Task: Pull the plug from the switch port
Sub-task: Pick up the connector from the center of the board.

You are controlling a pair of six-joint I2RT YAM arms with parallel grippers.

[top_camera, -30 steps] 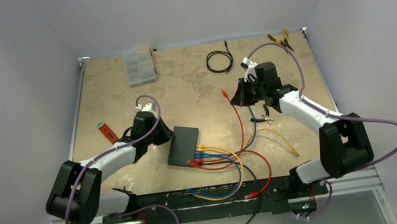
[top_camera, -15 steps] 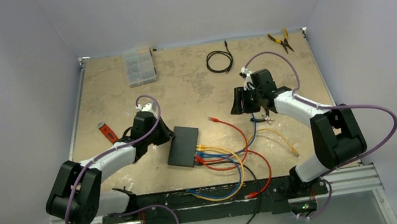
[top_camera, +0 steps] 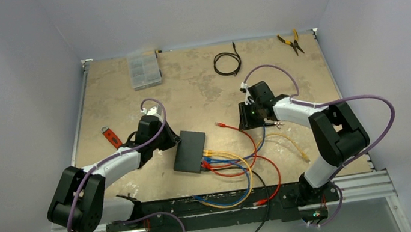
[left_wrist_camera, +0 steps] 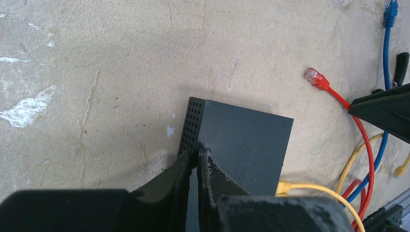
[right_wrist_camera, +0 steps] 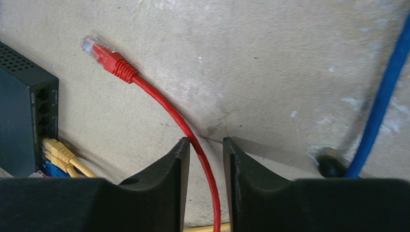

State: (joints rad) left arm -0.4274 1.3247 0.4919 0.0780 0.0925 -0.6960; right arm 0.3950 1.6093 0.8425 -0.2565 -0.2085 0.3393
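The black switch (top_camera: 190, 151) lies flat near the middle of the table (top_camera: 116, 104), between the two arms, its sockets facing the right arm. The upper sockets (right_wrist_camera: 45, 110) stand vacant; yellow plugs (right_wrist_camera: 55, 147) and a blue plug (right_wrist_camera: 48, 169) sit in the lower ones. The red plug (right_wrist_camera: 104, 52) lies loose on the table, out of the switch and just beside its far corner. Its red cable (right_wrist_camera: 164, 108) curves back and passes between the fingers of the right gripper (right_wrist_camera: 205, 143), which are spread wider than the cable and clamp nothing. The left gripper (left_wrist_camera: 197, 155) has its jaws drawn almost together, a thin slit between them, tips set on the top edge of the switch's vented side. A clear compartment box (top_camera: 144, 70), a black coiled cable (top_camera: 227, 63) and pliers (top_camera: 291, 42) lie along the far edge.
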